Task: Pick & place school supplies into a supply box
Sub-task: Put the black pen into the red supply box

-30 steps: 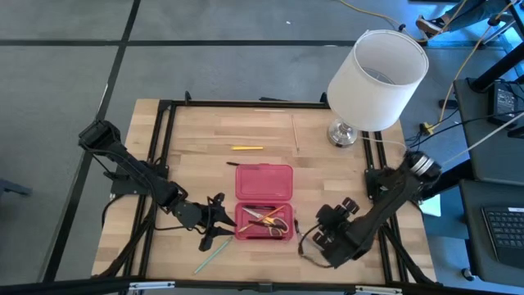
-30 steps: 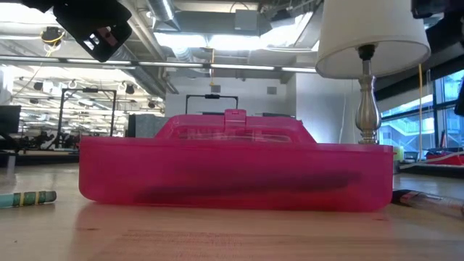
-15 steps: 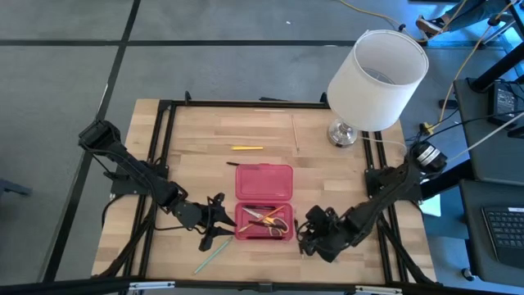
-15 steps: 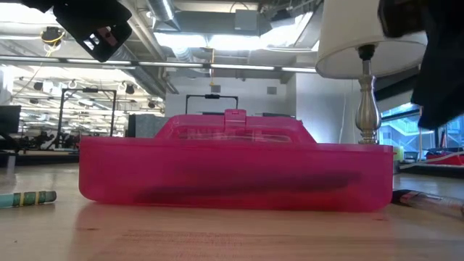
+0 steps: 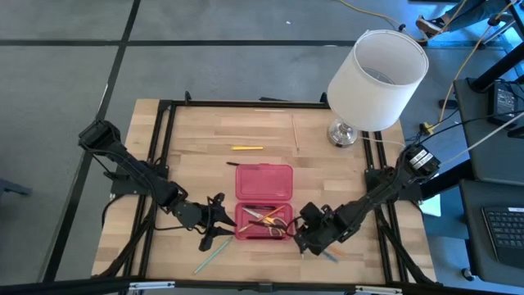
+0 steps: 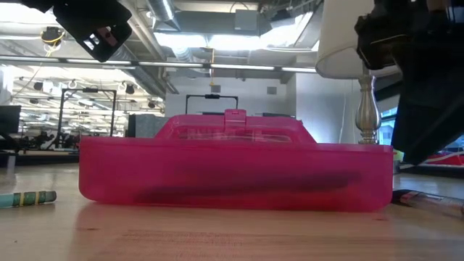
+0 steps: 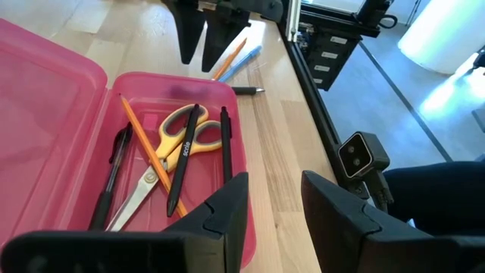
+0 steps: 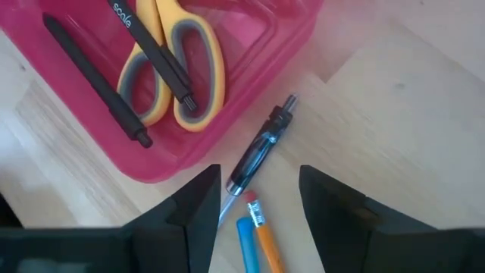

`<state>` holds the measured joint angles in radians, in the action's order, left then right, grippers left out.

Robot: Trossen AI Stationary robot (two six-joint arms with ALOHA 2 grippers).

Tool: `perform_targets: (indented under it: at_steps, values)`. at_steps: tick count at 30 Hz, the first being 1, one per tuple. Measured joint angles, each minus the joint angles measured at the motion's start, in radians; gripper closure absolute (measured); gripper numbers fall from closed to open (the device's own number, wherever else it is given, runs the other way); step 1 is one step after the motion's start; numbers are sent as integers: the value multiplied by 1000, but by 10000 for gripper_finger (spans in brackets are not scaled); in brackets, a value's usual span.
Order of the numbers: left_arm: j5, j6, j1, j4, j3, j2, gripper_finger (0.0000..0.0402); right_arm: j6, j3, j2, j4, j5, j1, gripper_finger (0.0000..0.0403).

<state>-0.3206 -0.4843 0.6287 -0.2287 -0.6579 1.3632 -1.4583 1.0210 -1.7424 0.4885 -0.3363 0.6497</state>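
The pink supply box (image 5: pixel 264 201) lies open near the front middle of the wooden worktop (image 5: pixel 196 168), its lid laid flat toward the far side. In its tray rest the yellow-handled scissors (image 7: pixel 163 158), an orange pencil (image 7: pixel 146 150) and several black pens (image 7: pixel 186 156). The right gripper (image 8: pixel 254 203) hovers low just beside the box's right front corner, its fingers (image 8: pixel 198 214) partly open and holding nothing, straddling a dark clear-barrelled pen (image 8: pixel 261 146) that lies on the wood touching or nearly touching the box wall. Next to that pen lie a blue pencil (image 8: pixel 248 244) and an orange pencil with an eraser (image 8: pixel 263 232). The left gripper (image 7: pixel 273 205) waits at the box's left side, its fingers (image 7: pixel 223 212) partly apart with nothing between them. A greenish pencil (image 5: pixel 210 256) lies by the front edge to the left; a yellow pencil (image 5: pixel 246 147) lies beyond the lid, and a thin pale stick (image 5: pixel 295 133), possibly another pencil, lies farther back. A white-shaded lamp (image 5: pixel 377 70) stands at the far right corner.
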Motion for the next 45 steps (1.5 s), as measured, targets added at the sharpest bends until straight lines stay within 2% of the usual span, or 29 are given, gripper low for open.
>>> perform_targets:
  at_steps: [10,17,45]
  values:
    - [0,0,0,0,0,0,286,36,1,-24,-6,0,-21,221]
    - [0,0,0,0,0,0,286,53,1,-68,-27,42,-39,221]
    - [-1,0,0,0,0,0,286,54,12,-112,-29,36,-38,221]
